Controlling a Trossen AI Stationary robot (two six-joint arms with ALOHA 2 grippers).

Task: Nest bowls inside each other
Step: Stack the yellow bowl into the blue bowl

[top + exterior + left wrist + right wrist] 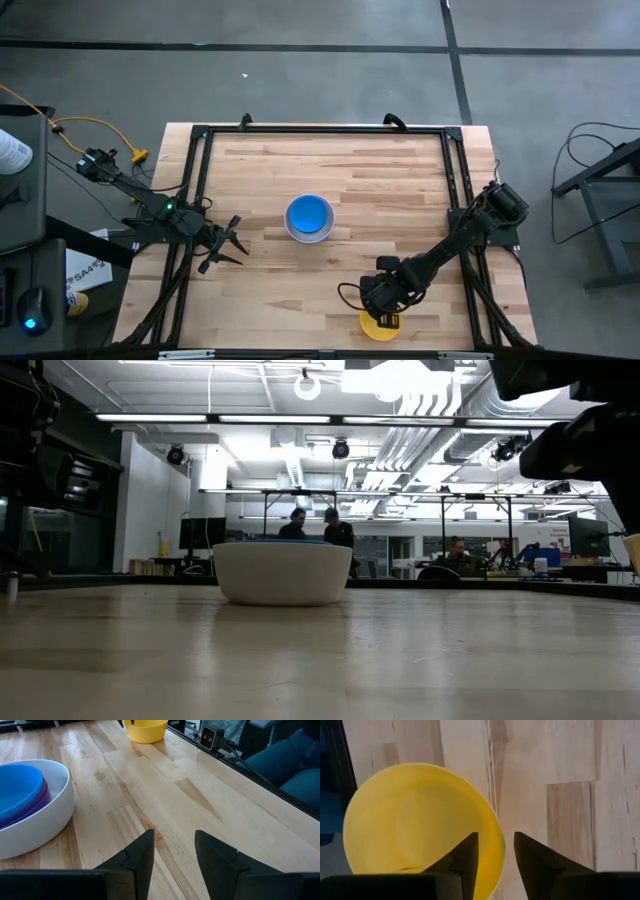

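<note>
A white bowl (309, 236) stands upright at the table's middle with a purple bowl (43, 800) and a blue bowl (309, 214) nested in it. A yellow bowl (415, 820) sits upright near the table's front edge, right of centre. My right gripper (496, 840) hangs open above it, pointing steeply down. One finger is over the bowl's inside and the other over the bare wood, with the rim (497, 835) between them. I see no touch. My left gripper (175, 837) waits open at the table's left side, facing the white bowl (50, 815).
A black frame rail (325, 130) runs round the tabletop. A small camera (210, 737) sits on the front rail close to the yellow bowl (146, 730). Bare wood lies between the white bowl (283, 573) and the yellow one. People sit in the room beyond.
</note>
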